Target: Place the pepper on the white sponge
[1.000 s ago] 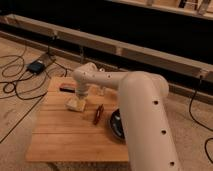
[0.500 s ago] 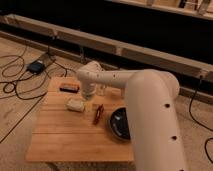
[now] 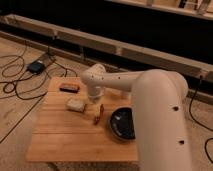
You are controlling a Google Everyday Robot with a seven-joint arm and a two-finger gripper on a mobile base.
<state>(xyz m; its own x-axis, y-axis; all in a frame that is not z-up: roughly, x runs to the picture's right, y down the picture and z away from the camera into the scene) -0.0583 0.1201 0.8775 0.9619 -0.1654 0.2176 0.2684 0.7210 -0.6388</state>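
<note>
The pepper, a slim dark red piece, lies on the wooden table near its middle. The white sponge rests just left of it, a pale block. My gripper hangs at the end of the white arm, between the sponge and the pepper and just above the pepper's far end. It stands open and holds nothing. The arm's wrist hides part of the gripper.
A flat black rectangular object lies at the table's far left. A dark round bowl sits right of the pepper. My large white arm covers the table's right side. Cables and a box lie on the floor to the left.
The gripper has moved to the right, from above the sponge toward the pepper. The pepper, sponge and bowl have stayed where they were.
</note>
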